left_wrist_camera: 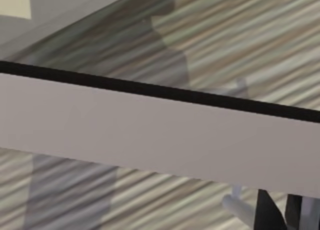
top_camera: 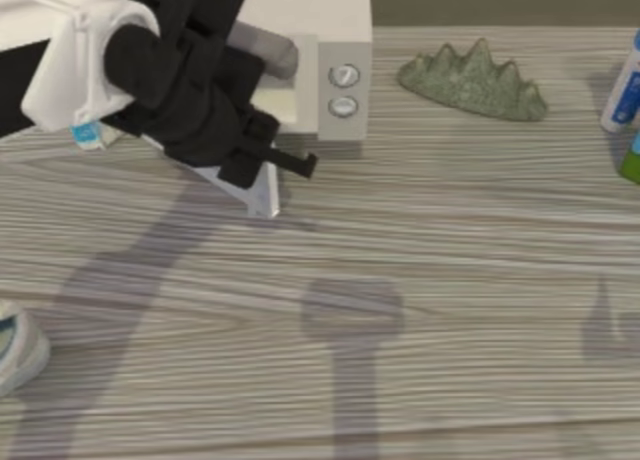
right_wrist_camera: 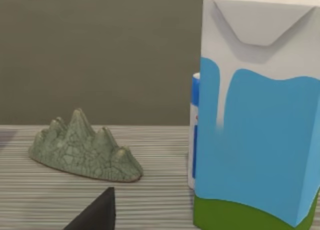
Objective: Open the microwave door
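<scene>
Big black left arm's gripper [top_camera: 285, 163] hangs by the half-swung microwave door [top_camera: 262, 192] at the microwave [top_camera: 320, 40] front, fingers hidden so I cannot tell, and should next swing it wider.

Left arm reaching low at table's far left, tool [top_camera: 290, 162] pointing right, right arm unseen

Even bright light; soft arm shadows on table [top_camera: 450, 280].

Surface: striped grey wood-grain table [top_camera: 450, 280]
Resting on it: microwave [top_camera: 320, 40], green rock ornament [top_camera: 472, 80], blue-and-white carton [right_wrist_camera: 257, 115]
</scene>
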### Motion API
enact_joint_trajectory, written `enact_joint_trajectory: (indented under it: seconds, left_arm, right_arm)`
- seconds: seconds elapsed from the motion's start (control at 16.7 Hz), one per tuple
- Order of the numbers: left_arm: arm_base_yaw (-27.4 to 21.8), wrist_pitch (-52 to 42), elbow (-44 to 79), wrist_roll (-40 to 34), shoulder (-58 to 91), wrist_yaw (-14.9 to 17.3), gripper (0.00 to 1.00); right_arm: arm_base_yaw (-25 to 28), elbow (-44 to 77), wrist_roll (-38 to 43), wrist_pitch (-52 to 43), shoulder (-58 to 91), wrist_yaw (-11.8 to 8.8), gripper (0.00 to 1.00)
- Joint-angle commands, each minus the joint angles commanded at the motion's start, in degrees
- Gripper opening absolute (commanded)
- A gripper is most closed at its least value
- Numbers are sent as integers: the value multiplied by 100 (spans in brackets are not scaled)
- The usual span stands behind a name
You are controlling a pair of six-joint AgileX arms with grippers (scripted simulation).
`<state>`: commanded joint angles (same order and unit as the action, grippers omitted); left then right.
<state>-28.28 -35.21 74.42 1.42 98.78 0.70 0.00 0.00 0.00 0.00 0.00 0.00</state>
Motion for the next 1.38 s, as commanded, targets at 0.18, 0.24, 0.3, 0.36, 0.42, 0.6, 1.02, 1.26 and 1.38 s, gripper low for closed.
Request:
enact_joint_trajectory:
  seconds: [0.18, 0.24, 0.3, 0.36, 0.42, 0.6, 1.02, 1.26, 1.38]
  left_arm:
    - [0, 0, 0, 0, 0, 0, 0]
    - [0, 0, 0, 0, 0, 0, 0]
    - [0, 0, 0, 0, 0, 0, 0]
    - [0, 0, 0, 0, 0, 0, 0]
    - [0, 0, 0, 0, 0, 0, 0]
    - [0, 0, 0, 0, 0, 0, 0]
    - [-25, 0, -20, -19, 19, 36, 0]
    - [75, 5, -122, 249, -103, 178, 0]
    - [172, -28, -262, 494, -182, 306, 0]
  right_arm:
    - [0, 0, 0, 0, 0, 0, 100]
    - [0, 0, 0, 0, 0, 0, 100]
    - [0, 0, 0, 0, 0, 0, 100]
    - [0, 0, 0, 0, 0, 0, 100]
    - [0, 0, 0, 0, 0, 0, 100]
    - [0, 0, 0, 0, 0, 0, 100]
    - [0, 0, 0, 0, 0, 0, 100]
    - [0, 0, 0, 0, 0, 0, 100]
    - [0, 0, 0, 0, 0, 0, 100]
